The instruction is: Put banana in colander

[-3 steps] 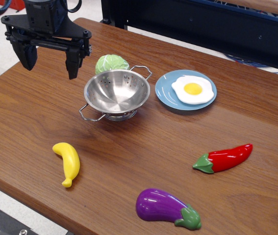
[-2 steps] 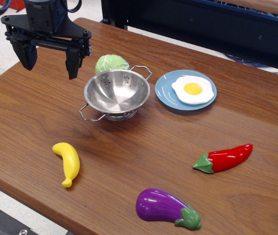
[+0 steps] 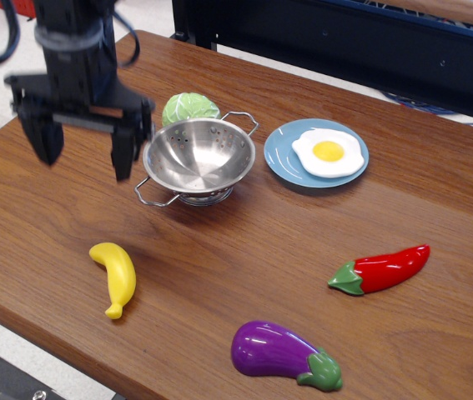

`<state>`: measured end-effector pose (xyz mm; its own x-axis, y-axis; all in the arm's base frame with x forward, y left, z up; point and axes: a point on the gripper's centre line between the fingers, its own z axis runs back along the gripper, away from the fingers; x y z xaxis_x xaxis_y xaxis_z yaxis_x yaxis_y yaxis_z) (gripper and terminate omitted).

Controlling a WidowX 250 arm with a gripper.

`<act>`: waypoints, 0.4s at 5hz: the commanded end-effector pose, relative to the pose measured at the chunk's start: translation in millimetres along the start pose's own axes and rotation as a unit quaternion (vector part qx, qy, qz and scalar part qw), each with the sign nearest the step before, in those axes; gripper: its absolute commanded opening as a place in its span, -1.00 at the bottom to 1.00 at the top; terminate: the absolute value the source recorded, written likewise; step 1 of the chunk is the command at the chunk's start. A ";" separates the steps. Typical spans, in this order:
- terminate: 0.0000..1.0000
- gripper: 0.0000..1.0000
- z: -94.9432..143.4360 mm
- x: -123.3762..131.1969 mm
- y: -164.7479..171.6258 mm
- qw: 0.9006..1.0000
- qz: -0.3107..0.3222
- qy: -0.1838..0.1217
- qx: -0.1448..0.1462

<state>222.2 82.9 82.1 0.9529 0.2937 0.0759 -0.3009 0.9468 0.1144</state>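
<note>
**Approach in hand: the banana is not yet grasped**

The black two-fingered robot gripper hangs above the brown wood-grain tabletop with its fingers spread wide and nothing between them. It sits at about ten o'clock in the scene, just to the nine o'clock side of the shiny round stainless-steel colander with drain holes and thin wire loop handles. One finger appears close to the colander's rim; whether they touch cannot be told from this view.

The small glossy yellow curved toy banana lies flat on the table at roughly seven o'clock, near the front edge, well apart from the colander and at about six o'clock from the gripper. Its thicker body runs toward five o'clock and its narrow stem tip points toward the table edge.

The colander is empty, so the task looks to be at its first step, the reach toward the banana. The next move probably calls for travel toward six o'clock, away from the colander, then a descent over the banana's middle. The fingers would best straddle its width rather than its length, which may need a wrist turn.

A pale green cabbage-like toy sits just behind the colander at twelve o'clock, clear of that path.
</note>
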 end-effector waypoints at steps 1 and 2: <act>-1.00 1.00 -9.6 -35.0 -33.6 0.999 0.039 -0.010 -0.022; -1.00 1.00 -22.9 -40.7 -45.4 0.998 0.054 -0.019 -0.006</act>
<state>192.4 31.6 45.3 0.9120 0.3959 0.1075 -0.4061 0.9085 0.0989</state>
